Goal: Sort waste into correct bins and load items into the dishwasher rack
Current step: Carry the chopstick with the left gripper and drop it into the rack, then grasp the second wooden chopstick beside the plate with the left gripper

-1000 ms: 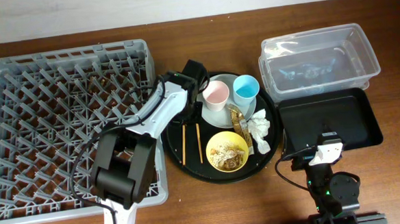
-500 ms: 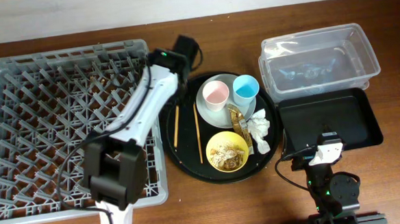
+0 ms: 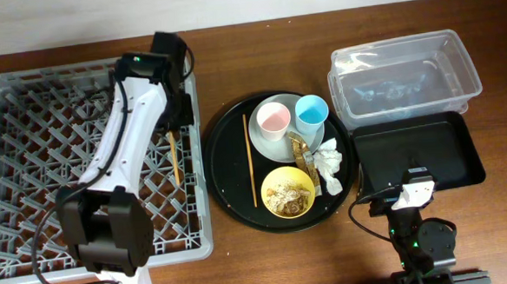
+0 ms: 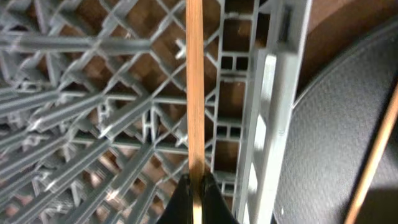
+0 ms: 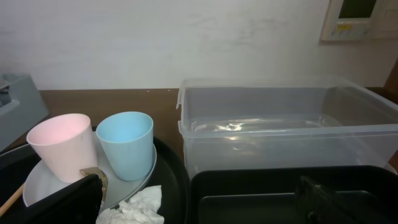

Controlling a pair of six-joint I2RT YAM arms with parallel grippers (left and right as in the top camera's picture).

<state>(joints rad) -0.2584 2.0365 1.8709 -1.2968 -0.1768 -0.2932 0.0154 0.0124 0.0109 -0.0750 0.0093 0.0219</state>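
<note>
The left fingers (image 4: 181, 204) are clamped on a chopstick (image 4: 194, 93), holding it over the rack (image 3: 25, 93) by its right edge. The right fingers (image 5: 68, 202) are wide apart. The other chopstick (image 3: 250, 159) lies on the round tray (image 3: 225, 174).

One wooden chopstick (image 4: 194, 93), clamped in the left end effector (image 4: 194, 190), is above the grey pegged dishwasher rack (image 3: 29, 171) by its right rim. Right of the rack: second chopstick (image 3: 251, 159) lying flat, pink cup (image 3: 273, 117) and blue cup (image 3: 312, 111) upright on the white plate (image 3: 276, 149), yellow bowl (image 3: 288, 191).
</note>
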